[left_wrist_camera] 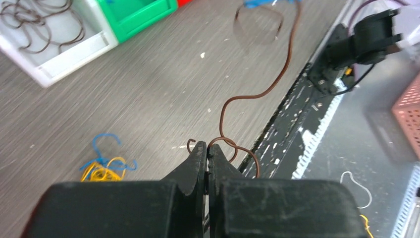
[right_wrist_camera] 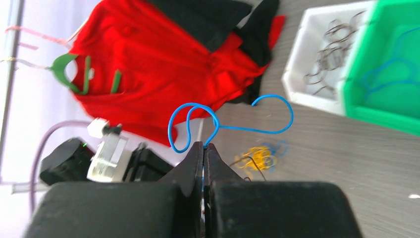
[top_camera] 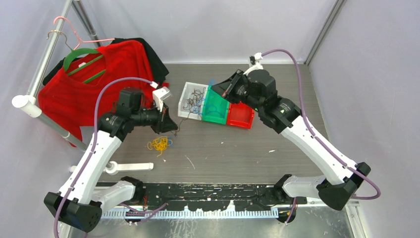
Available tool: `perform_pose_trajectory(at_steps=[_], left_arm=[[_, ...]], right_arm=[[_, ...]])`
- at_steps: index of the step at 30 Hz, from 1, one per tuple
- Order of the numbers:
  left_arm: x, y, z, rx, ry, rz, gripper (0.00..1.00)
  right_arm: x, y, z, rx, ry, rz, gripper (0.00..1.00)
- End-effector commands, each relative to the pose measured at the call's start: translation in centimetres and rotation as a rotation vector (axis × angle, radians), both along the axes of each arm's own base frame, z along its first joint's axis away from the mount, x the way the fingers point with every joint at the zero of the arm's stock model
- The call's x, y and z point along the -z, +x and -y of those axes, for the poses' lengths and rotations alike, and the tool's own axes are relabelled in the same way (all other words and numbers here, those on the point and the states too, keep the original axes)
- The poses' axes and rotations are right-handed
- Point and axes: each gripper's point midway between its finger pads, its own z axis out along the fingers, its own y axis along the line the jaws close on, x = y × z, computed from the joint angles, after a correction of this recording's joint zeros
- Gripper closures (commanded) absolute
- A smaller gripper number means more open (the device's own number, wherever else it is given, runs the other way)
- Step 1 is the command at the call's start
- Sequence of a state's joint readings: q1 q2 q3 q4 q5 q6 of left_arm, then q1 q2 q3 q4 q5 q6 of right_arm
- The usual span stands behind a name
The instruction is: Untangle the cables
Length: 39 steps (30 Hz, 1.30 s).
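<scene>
Looking around, I can't read any writing, label, brand mark or number. The white bin [top_camera: 189, 94], the green bin [top_camera: 216, 108], the red bin [top_camera: 241, 116] and the red shirt [top_camera: 106, 79] all show plain faces, and the small marks on the tabletop [top_camera: 277, 134] are too blurred to be read as anything.
</scene>
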<state>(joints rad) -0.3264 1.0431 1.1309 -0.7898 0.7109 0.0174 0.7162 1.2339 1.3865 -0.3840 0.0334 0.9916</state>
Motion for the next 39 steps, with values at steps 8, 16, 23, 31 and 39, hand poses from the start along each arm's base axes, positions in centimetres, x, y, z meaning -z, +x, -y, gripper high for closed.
perform_pose_trajectory(at_steps=[8,16,23,31,39], left_arm=[[3.1,1.8,-4.4,-0.085,0.279,0.105,1.00],[6.4,2.7,-6.8,-0.073,0.453,0.111,1.00],[7.3,1.7,-7.1,-0.033,0.477,0.094,1.00],[6.2,0.6,-5.9,0.042,0.425,0.068,1.00],[-1.3,0.4,-2.1,0.059,0.163,0.133,1.00]], right_arm=[[-1.1,3.1,8.2,0.209,-0.321,0.105,0.99],[-2.7,6.0,12.4,0.321,-0.422,0.142,0.99],[-5.2,8.3,15.5,0.415,-0.477,0.175,0.99],[-6.6,12.0,21.6,0.598,-0.552,0.175,0.99],[-1.1,13.9,16.3,0.404,-0.446,0.080,0.99]])
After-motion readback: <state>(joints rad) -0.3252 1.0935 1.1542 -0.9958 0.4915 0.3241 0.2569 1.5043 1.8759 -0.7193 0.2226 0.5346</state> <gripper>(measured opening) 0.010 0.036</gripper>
